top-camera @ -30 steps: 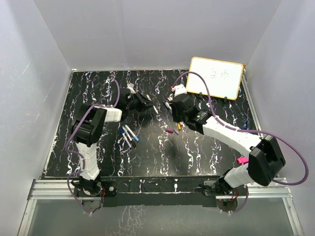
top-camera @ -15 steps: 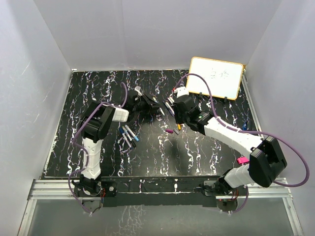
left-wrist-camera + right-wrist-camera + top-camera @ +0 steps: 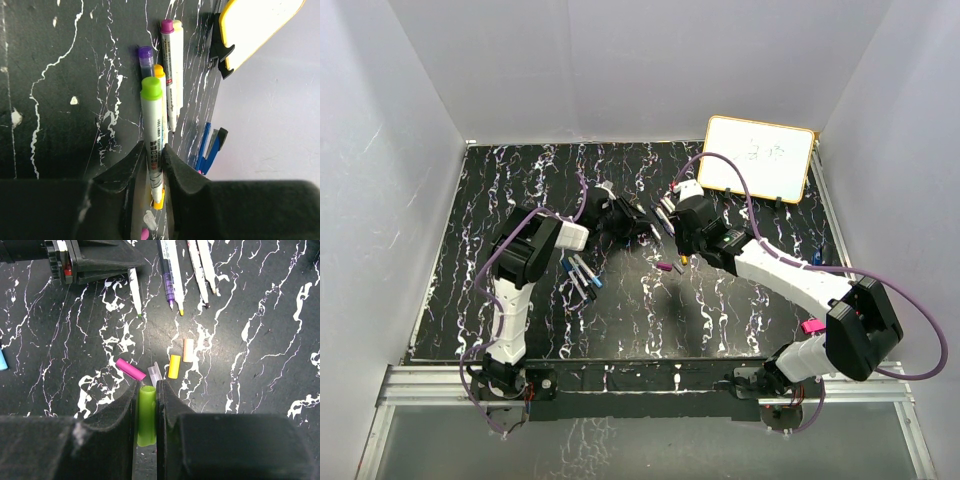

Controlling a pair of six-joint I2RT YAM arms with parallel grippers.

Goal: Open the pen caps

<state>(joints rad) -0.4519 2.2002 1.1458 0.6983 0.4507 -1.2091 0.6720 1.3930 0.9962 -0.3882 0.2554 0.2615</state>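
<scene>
My left gripper (image 3: 153, 147) is shut on a white pen (image 3: 154, 127) whose bare green end (image 3: 151, 90) points away from it. In the top view the left gripper (image 3: 638, 222) sits mid-table, facing the right gripper (image 3: 677, 243). My right gripper (image 3: 146, 385) is shut on a loose green pen cap (image 3: 146, 415), well above the table. Ahead of it lie a pink cap (image 3: 131, 369), a clear cap (image 3: 155, 373), a yellow cap (image 3: 174, 366) and a peach cap (image 3: 188, 350). Several uncapped pens (image 3: 172, 275) lie beyond them.
A small group of capped pens (image 3: 582, 275) lies left of centre. The whiteboard (image 3: 758, 158) stands at the back right on black feet. A blue chunky object (image 3: 210, 147) rests near the right edge, and a pink clip (image 3: 811, 326) sits by the right arm's elbow.
The left arm has swung its gripper and pen to the right, closer to the right gripper. The right gripper has barely moved and keeps the green cap.
</scene>
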